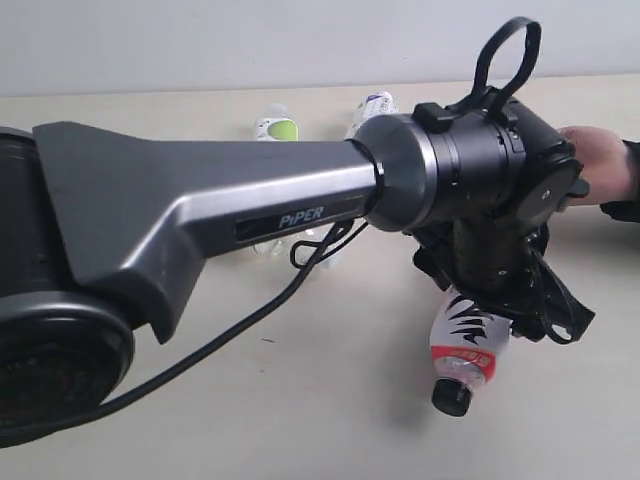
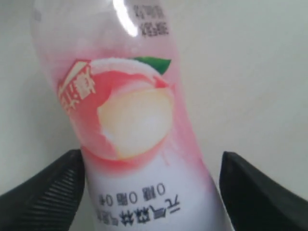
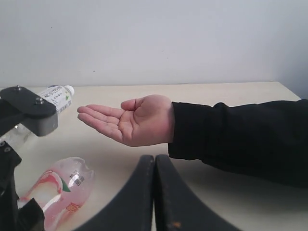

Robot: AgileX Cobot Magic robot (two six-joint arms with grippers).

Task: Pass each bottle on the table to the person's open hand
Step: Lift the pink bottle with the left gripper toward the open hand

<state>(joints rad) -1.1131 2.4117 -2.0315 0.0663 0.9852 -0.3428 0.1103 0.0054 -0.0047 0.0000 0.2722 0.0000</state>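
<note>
My left gripper [image 1: 497, 300] reaches across to the right side of the table [image 1: 330, 400] and is open around the pink-and-red bottle [image 1: 463, 350]. The bottle lies on its side, black cap toward the front, on the tabletop. In the left wrist view the bottle [image 2: 139, 125] fills the space between the fingers [image 2: 53, 192] of the left gripper [image 2: 151, 168]. The person's open hand [image 3: 130, 120] is held palm up beyond my right gripper [image 3: 155, 161], which is shut and empty. In the exterior view the hand [image 1: 598, 165] is partly hidden behind the left wrist.
A green-and-white bottle [image 1: 277, 126] and a white-and-blue one [image 1: 372, 104] lie at the back of the table. Another clear bottle [image 1: 268, 246] peeks out below the left arm. The person's dark sleeve [image 3: 240, 139] stretches across the right side.
</note>
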